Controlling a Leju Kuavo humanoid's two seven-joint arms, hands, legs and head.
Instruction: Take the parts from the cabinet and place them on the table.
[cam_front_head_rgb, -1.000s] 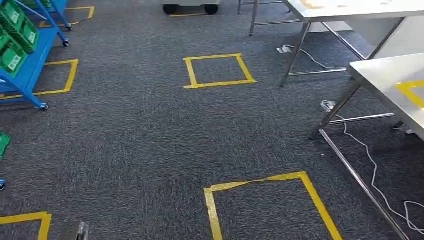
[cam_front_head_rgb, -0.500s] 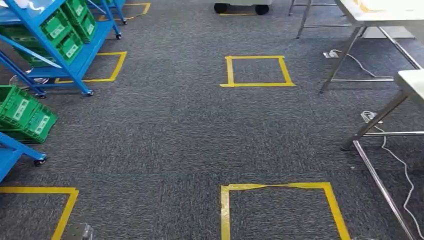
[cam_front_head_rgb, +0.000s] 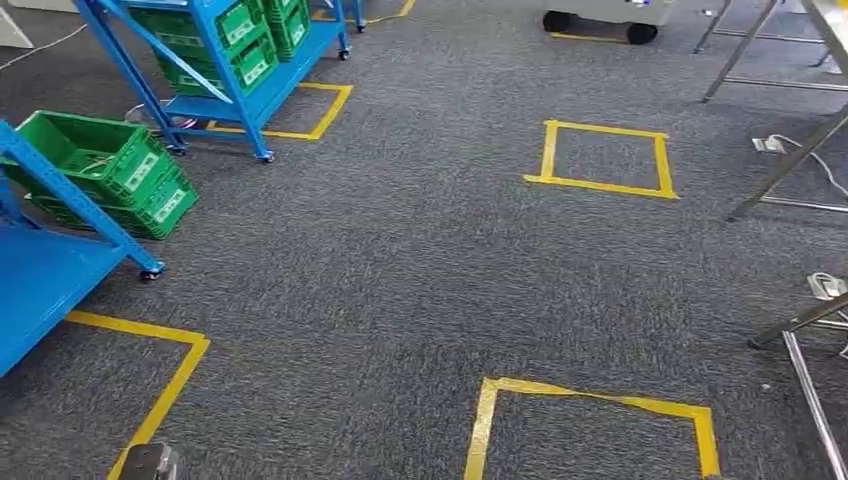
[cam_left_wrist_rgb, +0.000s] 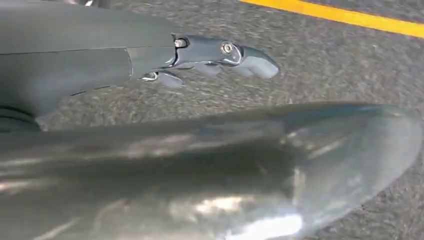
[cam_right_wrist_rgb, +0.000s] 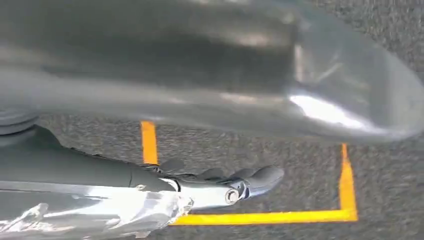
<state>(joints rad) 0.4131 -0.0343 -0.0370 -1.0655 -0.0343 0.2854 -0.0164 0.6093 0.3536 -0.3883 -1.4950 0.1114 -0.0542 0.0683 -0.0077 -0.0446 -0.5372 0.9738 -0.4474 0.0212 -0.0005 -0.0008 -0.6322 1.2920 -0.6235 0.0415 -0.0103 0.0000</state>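
Note:
Two blue wheeled cabinets stand at the left of the head view. The far cabinet (cam_front_head_rgb: 235, 95) carries green bins (cam_front_head_rgb: 240, 35) on its shelves. The near cabinet (cam_front_head_rgb: 45, 265) shows a blue shelf, and stacked green bins (cam_front_head_rgb: 115, 170) stand on the floor beside it; the parts inside are too small to make out. My left hand (cam_left_wrist_rgb: 210, 55) hangs over the grey carpet with its fingers stretched out and nothing in it. My right hand (cam_right_wrist_rgb: 220, 185) hangs the same way above a yellow tape corner, holding nothing.
Metal table legs (cam_front_head_rgb: 790, 160) and a lower frame (cam_front_head_rgb: 810, 390) stand at the right edge, with a power strip (cam_front_head_rgb: 828, 285) on the floor. Yellow tape squares (cam_front_head_rgb: 603, 158) (cam_front_head_rgb: 590, 425) mark the carpet. A wheeled base (cam_front_head_rgb: 600, 15) sits at the back.
The camera has turned left: the blue cabinets and green bins have come further into the picture, and the tables have slid out at the right. Both hands still hang with nothing in them.

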